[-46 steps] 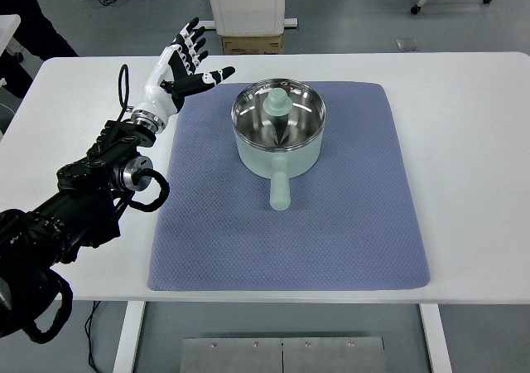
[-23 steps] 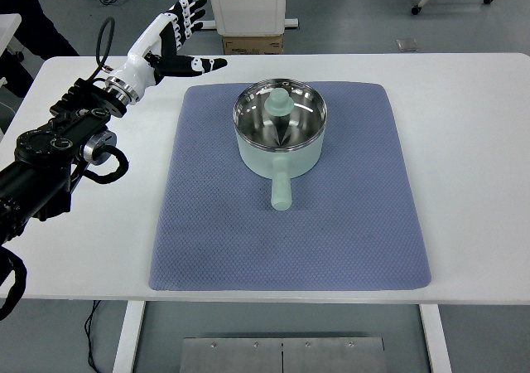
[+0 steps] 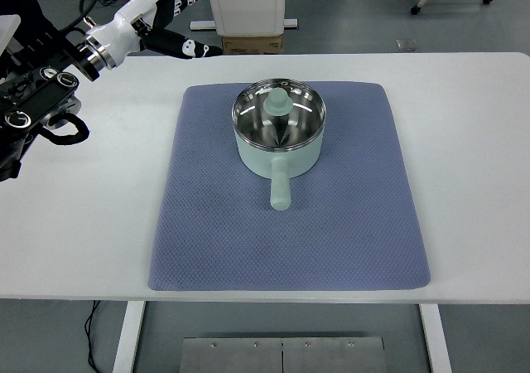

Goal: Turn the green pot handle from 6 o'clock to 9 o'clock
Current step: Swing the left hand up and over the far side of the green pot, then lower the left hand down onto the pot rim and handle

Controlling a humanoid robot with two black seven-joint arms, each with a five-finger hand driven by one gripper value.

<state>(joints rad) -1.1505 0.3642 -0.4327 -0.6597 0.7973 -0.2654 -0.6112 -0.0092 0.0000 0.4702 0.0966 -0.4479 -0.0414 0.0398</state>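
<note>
A pale green pot (image 3: pixel 278 129) with a glass lid and green knob stands on the blue mat (image 3: pixel 290 240) toward its far side. Its handle (image 3: pixel 281 189) points straight toward the near edge, at 6 o'clock. My left hand (image 3: pixel 176 12) is raised at the far left corner of the table, well away from the pot, with its fingers spread and holding nothing. Its black arm (image 3: pixel 37 99) comes in from the left edge. The right arm does not show.
The white table (image 3: pixel 472 166) extends around the mat on all sides. Beyond the far edge stand a white cabinet (image 3: pixel 246 0) and a cardboard box (image 3: pixel 251 43) on the floor.
My left hand has drawn back up and to the left, away from the pot toward the far left corner. The pot and its handle have not moved.
</note>
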